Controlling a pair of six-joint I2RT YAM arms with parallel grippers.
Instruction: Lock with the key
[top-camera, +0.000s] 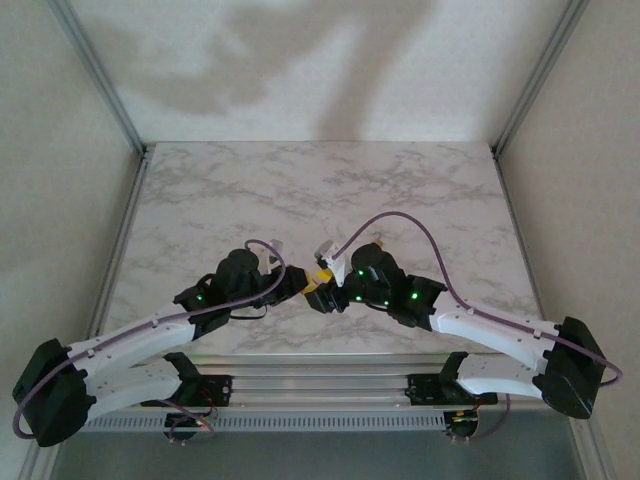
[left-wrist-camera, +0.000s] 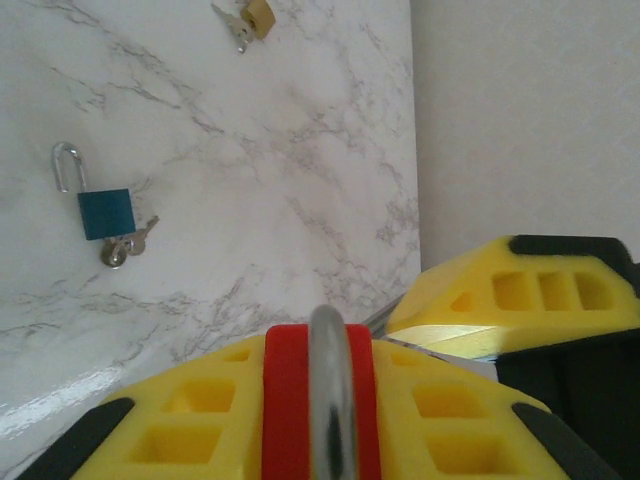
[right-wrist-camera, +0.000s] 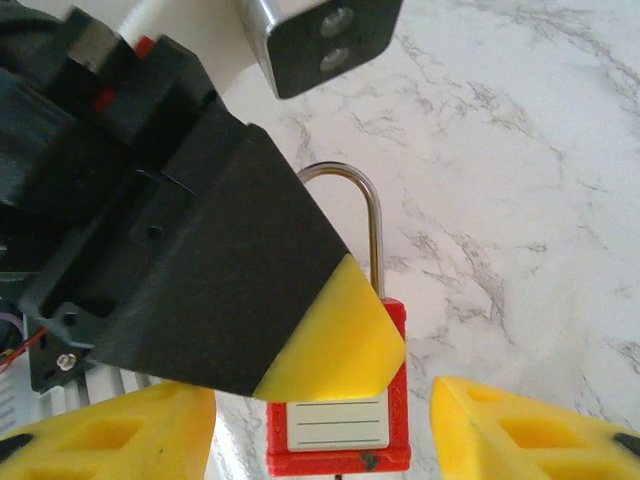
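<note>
A red padlock (left-wrist-camera: 285, 400) with a silver shackle (left-wrist-camera: 330, 390) stands between the yellow fingers (left-wrist-camera: 180, 420) of my left gripper (left-wrist-camera: 320, 375), which is shut on it. In the right wrist view the same red padlock (right-wrist-camera: 338, 430) faces me with its white label, partly covered by a left finger (right-wrist-camera: 330, 340). My right gripper (right-wrist-camera: 322, 435) is open, its yellow fingertips (right-wrist-camera: 520, 430) standing apart on either side of the lock's lower end without touching it. The key is hidden; only a small dark mark shows at the lock's bottom edge. Both grippers meet above the table's near middle (top-camera: 318, 285).
A blue padlock (left-wrist-camera: 105, 212) with a key in it lies on the marble table (left-wrist-camera: 280, 180), and a brass padlock (left-wrist-camera: 255, 18) lies farther off. A pale wall (left-wrist-camera: 520, 120) rises beside the table.
</note>
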